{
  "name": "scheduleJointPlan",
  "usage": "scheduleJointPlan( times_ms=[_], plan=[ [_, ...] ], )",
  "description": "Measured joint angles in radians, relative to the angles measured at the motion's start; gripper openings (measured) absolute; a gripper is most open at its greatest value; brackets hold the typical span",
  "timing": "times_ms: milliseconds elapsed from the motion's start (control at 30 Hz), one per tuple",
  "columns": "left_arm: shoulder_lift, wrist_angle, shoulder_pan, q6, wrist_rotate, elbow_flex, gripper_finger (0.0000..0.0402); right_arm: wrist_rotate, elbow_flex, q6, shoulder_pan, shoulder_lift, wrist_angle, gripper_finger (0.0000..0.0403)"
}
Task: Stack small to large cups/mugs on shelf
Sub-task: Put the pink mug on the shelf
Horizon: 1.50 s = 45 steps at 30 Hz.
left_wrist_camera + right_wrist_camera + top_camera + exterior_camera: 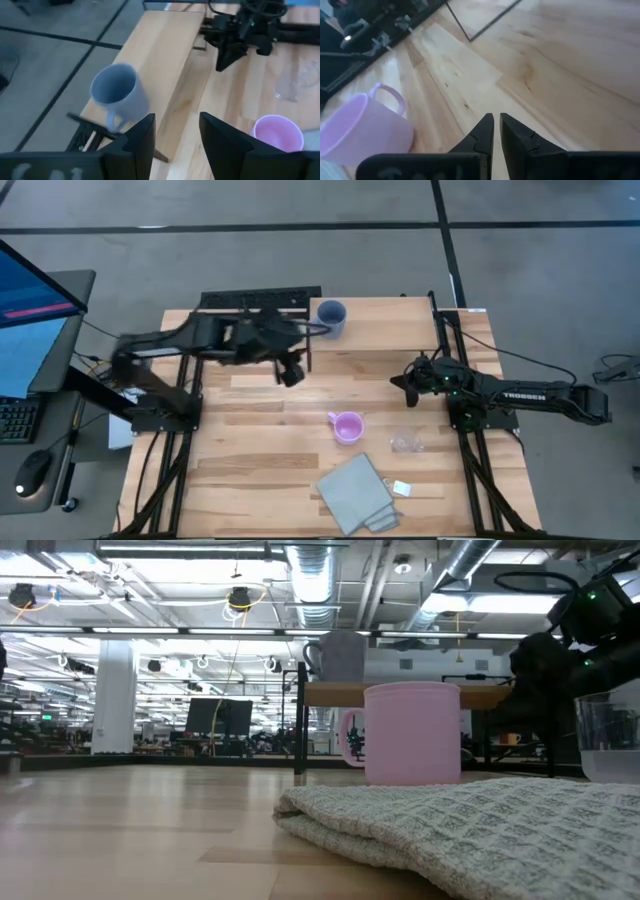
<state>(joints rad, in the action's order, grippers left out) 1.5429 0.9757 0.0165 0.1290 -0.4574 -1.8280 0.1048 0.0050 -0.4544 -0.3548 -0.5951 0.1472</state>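
The blue-grey mug [330, 315] stands upright on the left end of the light-wood shelf [385, 320], at the table's far edge; it also shows in the left wrist view [117, 97]. The pink-lilac mug [347, 426] stands upright on the table's middle. The clear cup [405, 443] stands just to its right. My left gripper [290, 372] is open and empty, above the table on the near side of the shelf's left end. My right gripper [405, 383] is nearly shut and empty over the table, right of centre, beyond the pink mug [360, 130].
A folded grey-blue cloth [355, 495] lies near the table's front edge, with a small white tag [401, 488] beside it. The shelf's black legs [309, 358] stand on the table. A monitor, keyboard and mouse sit beyond the table's left edge.
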Motion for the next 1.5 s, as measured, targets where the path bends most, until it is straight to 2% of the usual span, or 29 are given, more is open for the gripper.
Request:
scheduleJointPlan(
  times_ms=[167, 233, 367, 533, 667, 933, 1033, 1300, 1500],
  plan=[
    [-0.281, -0.324, 0.017, 0.042, -0.055, 0.408, 0.0133, 0.007, 0.014, -0.061, 0.0, -0.001, 0.086, 0.0056],
    [-0.38, -0.407, 0.019, 0.059, -0.077, 0.537, 0.0132, 0.055, 0.041, -0.062, 0.0, 0.0, 0.131, 0.0056],
    [-0.546, -0.53, 0.02, 0.11, -0.089, 0.746, 0.0132, 0.205, 0.118, -0.062, 0.014, -0.001, 0.152, 0.0056],
    [-0.705, -0.602, 0.019, 0.155, -0.09, 0.941, 0.0132, 0.178, 0.237, -0.018, 0.086, -0.003, 0.149, 0.006],
    [-0.791, -0.66, 0.02, 0.159, -0.086, 1.06, 0.0132, 0.148, 0.338, 0.022, 0.135, -0.043, 0.127, 0.0085],
    [-0.883, -0.764, 0.02, 0.157, -0.053, 1.252, 0.0132, 0.134, 0.493, 0.115, 0.22, -0.232, 0.05, 0.0184],
    [-0.908, -0.821, 0.02, 0.152, -0.052, 1.323, 0.0132, 0.134, 0.547, 0.167, 0.249, -0.307, 0.004, 0.0206],
    [-0.988, -0.879, 0.02, 0.155, -0.062, 1.445, 0.0132, 0.128, 0.738, 0.268, 0.312, -0.497, -0.261, 0.02],
    [-1.016, -0.876, 0.02, 0.163, -0.064, 1.471, 0.0132, 0.129, 0.834, 0.284, 0.339, -0.631, -0.329, 0.018]
  ],
)
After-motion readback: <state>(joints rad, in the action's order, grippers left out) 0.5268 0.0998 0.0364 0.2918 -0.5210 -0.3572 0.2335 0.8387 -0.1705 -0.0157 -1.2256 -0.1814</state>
